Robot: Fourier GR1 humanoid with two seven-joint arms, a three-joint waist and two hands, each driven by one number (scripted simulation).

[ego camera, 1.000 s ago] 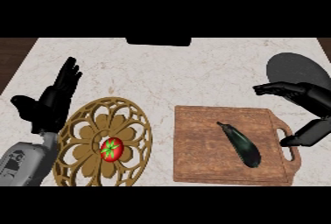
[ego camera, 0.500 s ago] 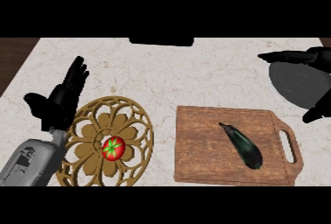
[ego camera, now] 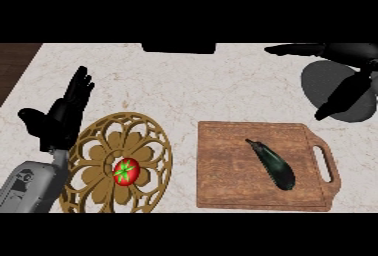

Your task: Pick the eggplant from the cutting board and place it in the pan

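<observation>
You have the eggplant [ego camera: 272, 164] lying on the cutting board [ego camera: 225, 175], the trivet [ego camera: 111, 165] with a tomato [ego camera: 125, 171] on it left of that board, and the pan [ego camera: 336, 91] behind the board's right end.

One dark green elongated eggplant [ego camera: 272, 164]. One brown wooden cutting board with a handle [ego camera: 221, 175]. One dark grey round pan [ego camera: 325, 85] at far right. One tan openwork wooden trivet [ego camera: 151, 145] at near left. One red tomato [ego camera: 125, 171]. Two black hands: left [ego camera: 63, 117], right [ego camera: 347, 75].
</observation>
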